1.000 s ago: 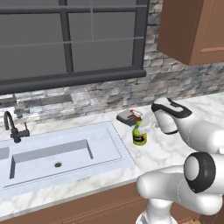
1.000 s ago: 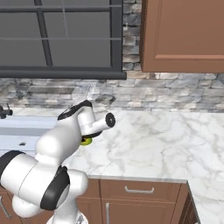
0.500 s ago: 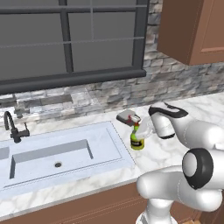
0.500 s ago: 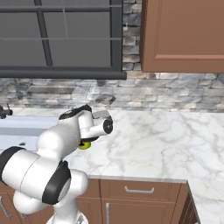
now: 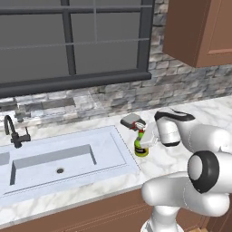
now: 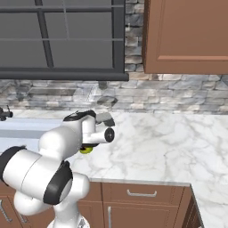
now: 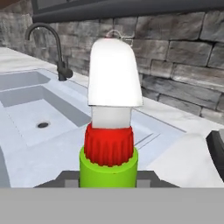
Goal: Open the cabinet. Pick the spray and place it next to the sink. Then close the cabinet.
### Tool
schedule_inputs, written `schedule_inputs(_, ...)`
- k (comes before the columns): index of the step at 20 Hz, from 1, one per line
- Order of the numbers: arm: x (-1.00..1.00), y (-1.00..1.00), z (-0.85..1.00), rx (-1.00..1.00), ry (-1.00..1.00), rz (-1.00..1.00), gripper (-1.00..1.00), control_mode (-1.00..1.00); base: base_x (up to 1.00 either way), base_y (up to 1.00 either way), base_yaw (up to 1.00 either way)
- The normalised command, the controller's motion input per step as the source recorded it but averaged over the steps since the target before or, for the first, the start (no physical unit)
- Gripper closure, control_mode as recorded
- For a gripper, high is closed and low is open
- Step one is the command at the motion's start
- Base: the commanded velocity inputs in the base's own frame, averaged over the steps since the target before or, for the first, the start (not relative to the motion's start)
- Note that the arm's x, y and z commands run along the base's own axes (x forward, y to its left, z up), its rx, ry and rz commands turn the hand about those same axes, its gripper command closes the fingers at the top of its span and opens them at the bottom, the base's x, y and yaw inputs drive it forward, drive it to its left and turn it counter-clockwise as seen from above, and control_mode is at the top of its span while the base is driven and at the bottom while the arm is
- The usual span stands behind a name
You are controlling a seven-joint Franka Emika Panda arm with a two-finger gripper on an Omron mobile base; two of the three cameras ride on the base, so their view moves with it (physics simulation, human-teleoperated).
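The green spray [image 5: 142,146] stands upright at the marble counter just right of the sink's rim [image 5: 123,149]; I cannot tell whether its base touches the stone. My gripper [image 5: 147,140] is shut on it from the right. In the hand view the spray [image 7: 109,131] is close up, with its white nozzle cap, red collar and green body, and the pale sink basin [image 7: 26,109] lies beyond it to the left. In the right base view my arm hides all but the spray's green bottom [image 6: 86,150]. The brown cabinet [image 6: 187,35] hangs above the counter with its door shut.
A dark curved faucet [image 5: 11,131] rises at the sink's far left. A small dark grey flat object [image 5: 131,120] lies on the counter just behind the spray. Stone backsplash and a dark-framed window back the counter. Bare marble [image 6: 169,147] stretches to the right.
My hand has sunk a little toward the counter with the spray still in its grip, staying beside the sink's right rim.
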Motion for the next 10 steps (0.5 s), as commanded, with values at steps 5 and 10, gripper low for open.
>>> schedule_inputs(5, 0.00, 0.00, -0.12, 0.03, -0.12, 0.00, 1.00, -1.00, 0.00, 0.00, 0.00)
schedule_inputs(10, 0.00, 0.00, -0.11, 0.03, -0.06, 0.00, 1.00, -1.00, 0.00, 0.00, 0.00)
